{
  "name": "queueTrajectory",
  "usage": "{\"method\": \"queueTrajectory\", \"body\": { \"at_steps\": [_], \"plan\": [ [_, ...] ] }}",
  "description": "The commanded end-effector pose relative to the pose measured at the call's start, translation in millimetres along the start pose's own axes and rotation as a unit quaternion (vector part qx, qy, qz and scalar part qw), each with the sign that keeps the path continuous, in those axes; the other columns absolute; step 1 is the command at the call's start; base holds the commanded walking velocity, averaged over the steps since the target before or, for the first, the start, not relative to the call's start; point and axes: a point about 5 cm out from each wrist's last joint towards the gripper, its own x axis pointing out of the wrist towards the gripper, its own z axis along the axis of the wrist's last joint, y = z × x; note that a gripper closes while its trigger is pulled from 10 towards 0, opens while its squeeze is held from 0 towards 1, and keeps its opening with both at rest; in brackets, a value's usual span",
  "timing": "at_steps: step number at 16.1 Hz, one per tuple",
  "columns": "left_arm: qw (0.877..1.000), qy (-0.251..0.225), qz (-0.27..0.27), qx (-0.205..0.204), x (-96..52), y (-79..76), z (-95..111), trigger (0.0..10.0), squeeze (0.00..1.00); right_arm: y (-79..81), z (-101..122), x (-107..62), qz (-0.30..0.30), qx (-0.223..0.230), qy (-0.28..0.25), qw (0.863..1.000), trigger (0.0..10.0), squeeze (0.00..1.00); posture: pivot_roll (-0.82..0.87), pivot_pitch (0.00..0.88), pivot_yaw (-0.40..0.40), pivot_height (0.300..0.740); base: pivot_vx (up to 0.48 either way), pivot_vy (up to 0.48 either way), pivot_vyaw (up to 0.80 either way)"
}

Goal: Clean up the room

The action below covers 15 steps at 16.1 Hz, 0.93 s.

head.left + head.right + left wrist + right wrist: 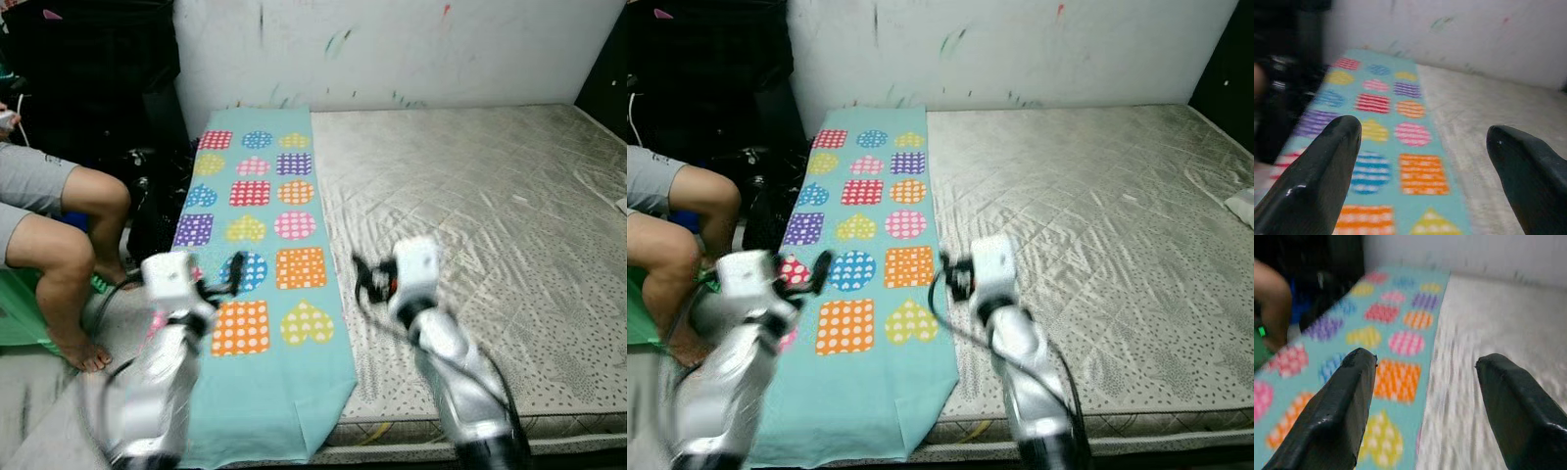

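Blanket [263, 274] was the thing to deal with: teal, covered in dotted hearts, squares and circles, folded into a long strip along the left edge of the mattress [490, 225]. Its far end reached the paint-flecked wall [392, 49] and its near end drooped over the mattress's front edge. Rest of the mattress to the right was bare quilted fabric, so loads of open room on that side.

Both arms were up over the near end. Left gripper [1425, 161] hovered above the blanket's left part with its fingers spread wide, nothing between them. Right gripper [1425, 382] hung right over the blanket's right edge where it meets the bare mattress, fingers also spread wide and empty.

Left side was tight though. A person's bare legs [69, 264] were right beside the bed, with some dark stuff [98, 69] piled behind them against the wall.
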Motion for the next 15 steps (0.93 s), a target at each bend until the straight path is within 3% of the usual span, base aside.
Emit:
{"method": "queueTrajectory", "body": {
  "at_steps": [1,5,10,15],
  "plan": [
    [0.999,-0.022,0.02,0.02,-5.2,9.7,9.6,10.0,0.0,-5.1,6.8,-2.6,-0.01,-0.009,-0.009,1.0,10.0,0.0,-0.11,0.008,0.013,0.74,0.0,0.0,0.0],
    [0.996,-0.012,0.064,0.054,-42.2,33.5,1.8,10.0,0.0,-25.2,-7.2,-24.4,-0.012,-0.012,0.024,1.0,10.0,0.0,-0.11,0.031,-0.008,0.74,0.0,0.0,0.0],
    [0.996,-0.003,0.069,0.059,-65.8,43.5,-6.4,10.0,0.0,-30.7,-8.8,-32.9,-0.016,-0.01,0.028,0.999,10.0,0.0,-0.11,0.053,-0.021,0.74,0.0,0.0,0.0],
    [0.996,0.0,0.069,0.062,-66.0,38.7,-8.4,10.0,0.0,-30.6,-6.3,-36.2,-0.018,0.001,0.017,1.0,10.0,0.0,-0.12,0.077,-0.023,0.74,0.0,0.0,0.0]
  ]
}}
